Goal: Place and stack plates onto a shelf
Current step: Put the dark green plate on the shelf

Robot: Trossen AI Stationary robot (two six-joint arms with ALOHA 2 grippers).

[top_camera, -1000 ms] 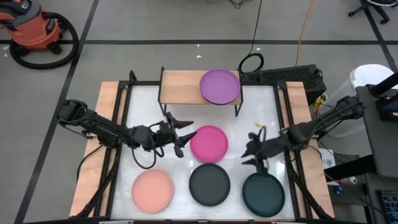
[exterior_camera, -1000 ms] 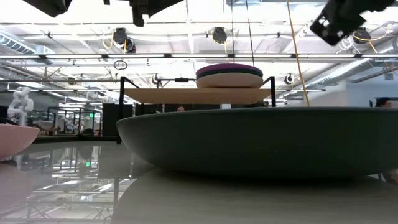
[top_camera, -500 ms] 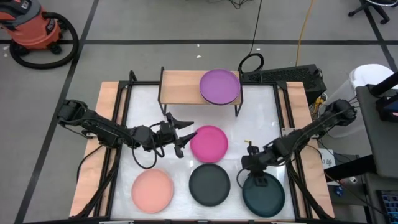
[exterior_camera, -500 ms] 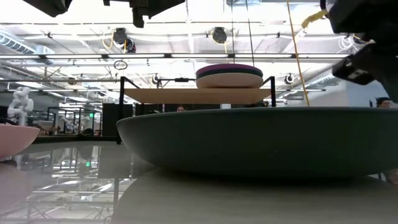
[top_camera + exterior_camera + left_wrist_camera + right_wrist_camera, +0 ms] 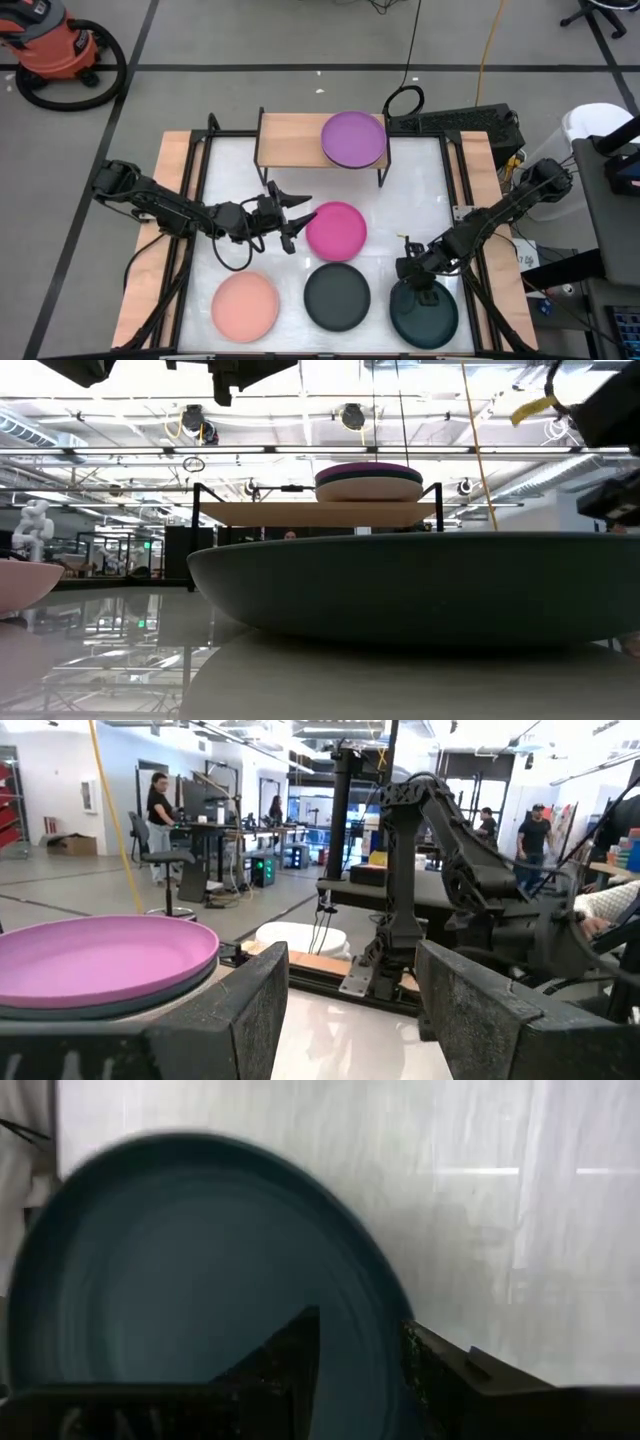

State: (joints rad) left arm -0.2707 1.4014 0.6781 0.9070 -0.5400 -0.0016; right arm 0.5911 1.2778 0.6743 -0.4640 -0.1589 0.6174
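The shelf stands at the table's far side and bears a stack topped by a purple plate; in the low view this stack shows purple over dark over beige. A magenta plate, a dark grey plate, a salmon plate and a dark teal plate lie flat on the table. My right gripper is open and low over the teal plate's far rim, with one finger inside it and one outside. My left gripper hovers open, left of the magenta plate.
The shelf's left half is bare wood. White tabletop lies free between the shelf and the right arm. Black frame rails run along both table sides. People stand in the room beyond the table.
My right gripper has moved down and toward the table's near edge, from beside the magenta plate to the teal plate's far rim, tipping to point downward. The left arm and all the plates have kept still.
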